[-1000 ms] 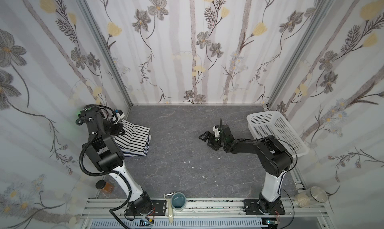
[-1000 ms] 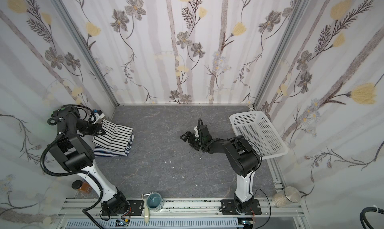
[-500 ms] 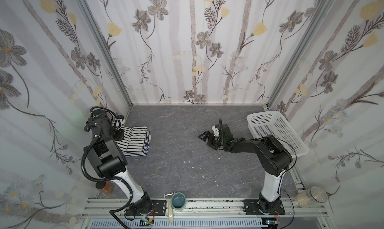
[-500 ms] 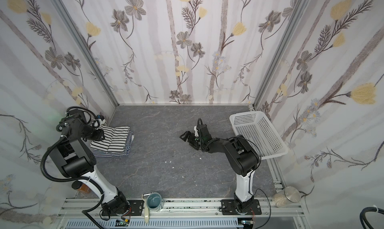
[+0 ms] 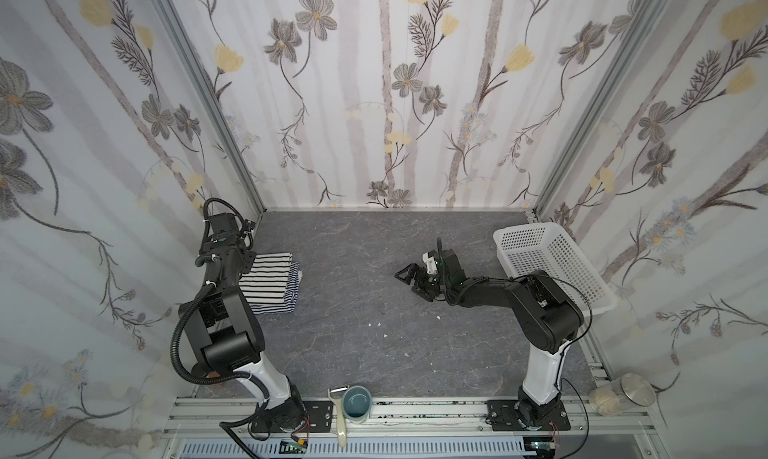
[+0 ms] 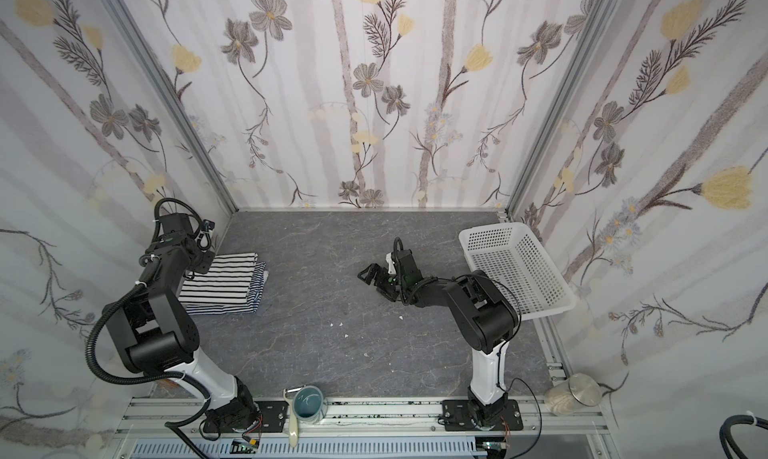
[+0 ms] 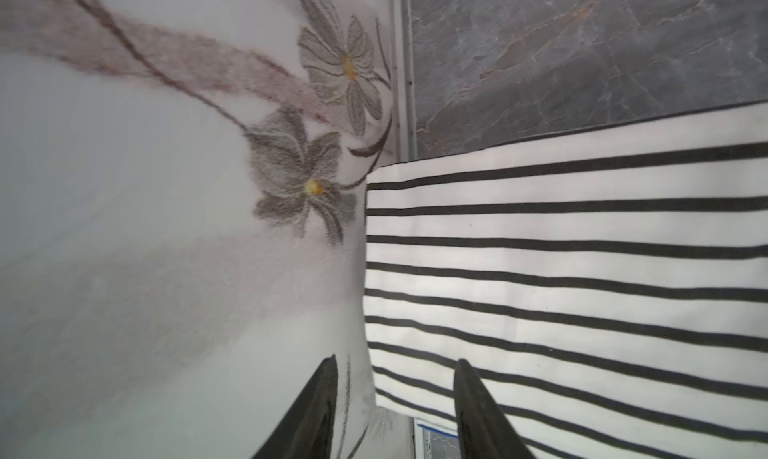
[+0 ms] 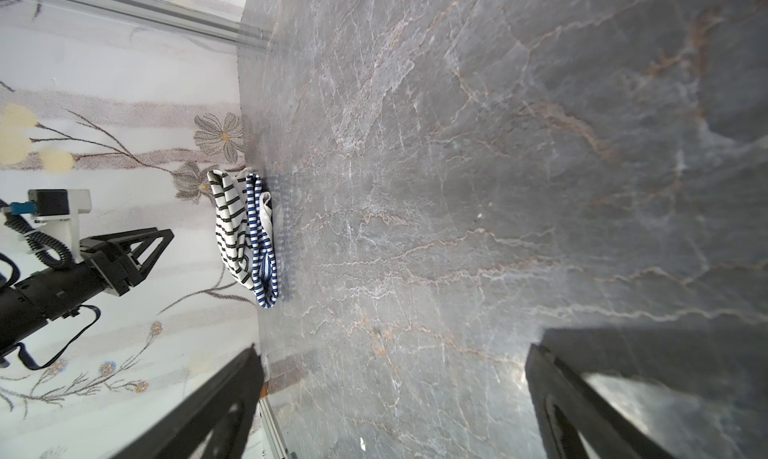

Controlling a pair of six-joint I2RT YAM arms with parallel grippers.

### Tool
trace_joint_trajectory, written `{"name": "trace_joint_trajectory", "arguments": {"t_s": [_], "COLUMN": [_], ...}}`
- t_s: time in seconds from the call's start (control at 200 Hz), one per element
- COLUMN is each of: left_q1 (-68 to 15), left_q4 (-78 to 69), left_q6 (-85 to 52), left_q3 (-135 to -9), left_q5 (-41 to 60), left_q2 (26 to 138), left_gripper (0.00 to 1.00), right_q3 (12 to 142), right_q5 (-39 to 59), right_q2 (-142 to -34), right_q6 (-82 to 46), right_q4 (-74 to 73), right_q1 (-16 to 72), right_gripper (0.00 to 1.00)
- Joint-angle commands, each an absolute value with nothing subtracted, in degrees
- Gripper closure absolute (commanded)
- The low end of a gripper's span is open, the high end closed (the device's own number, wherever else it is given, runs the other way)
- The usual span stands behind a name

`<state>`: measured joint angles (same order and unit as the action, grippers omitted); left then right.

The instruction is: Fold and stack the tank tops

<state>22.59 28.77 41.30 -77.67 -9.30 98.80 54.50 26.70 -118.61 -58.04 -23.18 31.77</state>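
- The wide-striped tank top has just been laid down. 1 second ago the left gripper had its wall-side edge pinched and raised. Now it lies flat and folded on the fine navy-striped tank top, whose edge peeks out on the side toward the table's middle.
- Both tops form 1 stack at the left edge of the table, right beside the wall.
- The left gripper has let go. Its 2 fingers stand partly apart with nothing between them, hovering over the stack's wall-side edge.
- As I judge it, folding and stacking look done or nearly so. What seems left is to draw the arm back, and perhaps to square up the offset lower top.
- The white basket stands at the right, well apart from the stack.
- The right gripper has not moved. It sits low over bare table near the middle, fingers spread wide and holding nothing.
- A jar, a mug and a peeler sit along the front rail.
- A few white specks lie on the table.
- Nothing blocks the stack; the only tight spot is the wall close to the left arm.
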Motion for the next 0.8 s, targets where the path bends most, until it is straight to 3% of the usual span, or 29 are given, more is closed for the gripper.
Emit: {"name": "trace_joint_trajectory", "arguments": {"t_s": [0.0,0.255,0.415,0.605,0.794], "left_q1": [22.11,16.47,14.96,9.98,7.34], "left_q4": [27.23,27.34,23.16,12.79,-1.87], "left_q6": [36.91,31.42,23.53,17.69,9.7], "left_q3": [-76.74,-68.38,-63.2,-56.33,-49.27], "left_q5": [-5.28,6.45,19.66,20.79,18.58], "left_q2": [100.31,98.33,92.63,87.62,86.01], "left_gripper": [0.6,0.61,0.47,0.36,0.09], "right_q3": [55.15,56.16,58.44,60.88,56.68], "right_q5": [26.89,25.96,19.23,8.63,-0.83], "right_q2": [-118.5,-115.9,-108.39,-99.66,-88.38], "right_q6": [-58.54,-54.85,-44.56,-34.32,-28.19], "right_q4": [-23.12,-19.25,-6.69,7.13,9.7], "right_q1": [31.82,31.78,31.04,28.27,22.28], "right_gripper": [0.0,0.0,0.0,0.0,0.0]}}
